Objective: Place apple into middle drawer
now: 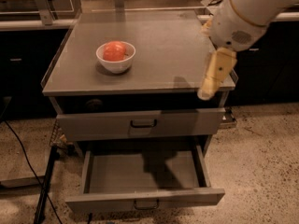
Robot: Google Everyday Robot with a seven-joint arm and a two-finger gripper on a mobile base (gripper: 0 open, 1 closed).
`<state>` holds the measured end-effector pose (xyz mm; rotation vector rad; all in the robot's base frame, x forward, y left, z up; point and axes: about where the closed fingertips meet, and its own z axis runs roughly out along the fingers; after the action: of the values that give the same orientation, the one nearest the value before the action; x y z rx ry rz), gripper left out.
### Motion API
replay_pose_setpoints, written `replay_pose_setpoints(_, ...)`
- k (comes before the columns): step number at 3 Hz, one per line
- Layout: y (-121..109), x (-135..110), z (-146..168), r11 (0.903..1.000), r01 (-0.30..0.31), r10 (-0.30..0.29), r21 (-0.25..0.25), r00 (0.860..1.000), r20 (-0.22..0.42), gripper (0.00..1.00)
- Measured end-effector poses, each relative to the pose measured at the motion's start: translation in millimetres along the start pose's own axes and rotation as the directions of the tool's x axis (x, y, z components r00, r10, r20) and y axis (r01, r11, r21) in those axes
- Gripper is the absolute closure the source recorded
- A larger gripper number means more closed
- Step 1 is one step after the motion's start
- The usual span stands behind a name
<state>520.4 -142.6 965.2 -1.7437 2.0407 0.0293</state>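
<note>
**Grey cabinet [140,123] carrying one white bowl [117,66] on its flat top**

The cabinet is standing on a speckled floor [261,162]. Its smooth grey top is bearing a single round bowl, sitting left of centre and set back from the front edge. The apple [114,51] is resting inside the bowl and is not touching the top itself. The gripper [216,76] is hanging at the top's front right corner, well apart from the bowl. Lower down, the middle drawer [117,174] is standing open and showing its flat grey floor. The taller-fronted drawer above it is sitting closed.
</note>
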Motion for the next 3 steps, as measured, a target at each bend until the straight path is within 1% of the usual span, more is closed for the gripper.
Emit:
replay_pose_setpoints(1,-39,-40,39,0.9988,0.008,-0.011,0.048,0.998,0.059,0.0)
replay_pose_setpoints(2,-43,-41,42,0.9989,-0.004,0.001,0.047,0.997,0.072,0.0)
replay_pose_setpoints(3,-54,-43,47,0.9985,-0.033,0.028,0.043,0.994,0.103,0.0)
